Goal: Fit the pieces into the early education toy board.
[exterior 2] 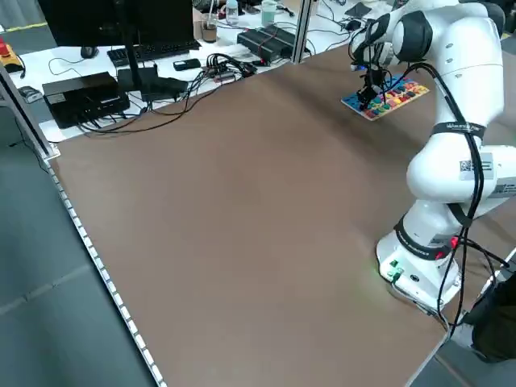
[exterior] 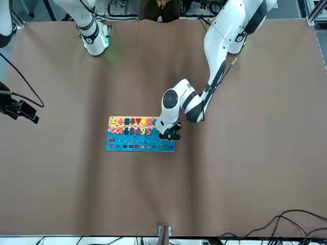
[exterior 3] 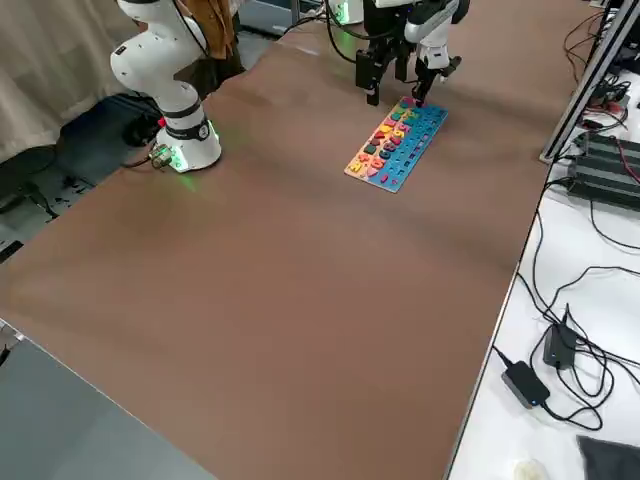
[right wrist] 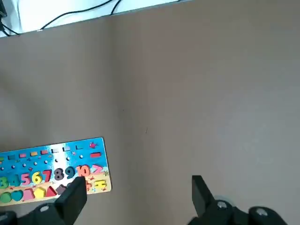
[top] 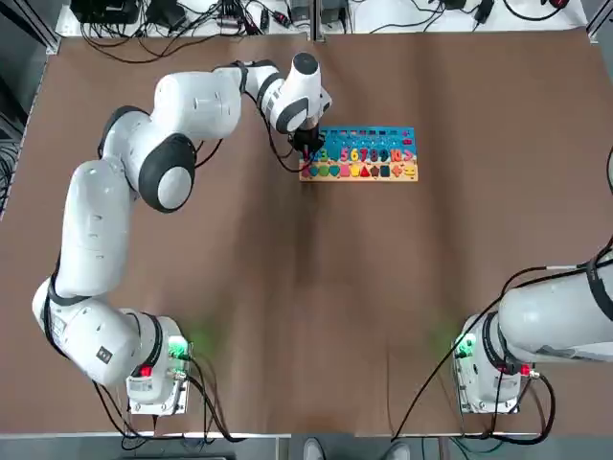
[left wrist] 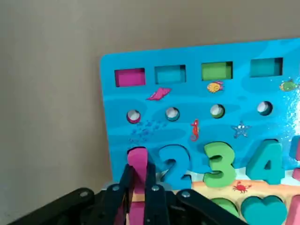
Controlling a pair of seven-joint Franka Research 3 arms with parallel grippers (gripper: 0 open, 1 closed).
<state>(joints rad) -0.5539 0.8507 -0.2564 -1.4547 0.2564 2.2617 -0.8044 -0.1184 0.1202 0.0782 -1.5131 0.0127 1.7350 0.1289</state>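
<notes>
The early education toy board (top: 369,135) lies flat at the far middle of the table, blue part with numerals, tan strip with shapes. My left gripper (top: 308,149) hangs over the board's left end and is shut on a pink piece (left wrist: 137,161). In the left wrist view this narrow pink strip stands between the fingers (left wrist: 152,180), right beside the blue 2 (left wrist: 171,165) on the board (left wrist: 187,110). An orange 10 (right wrist: 83,171) sits in the numeral row. My right gripper (right wrist: 136,197) is open and empty, far from the board (right wrist: 51,157) on the robot's right.
The brown table around the board is bare. Cables, a monitor and boxes lie on the white benches beyond the table's far edge (exterior 2: 145,89). The arm bases (top: 153,374) stand at the near edge.
</notes>
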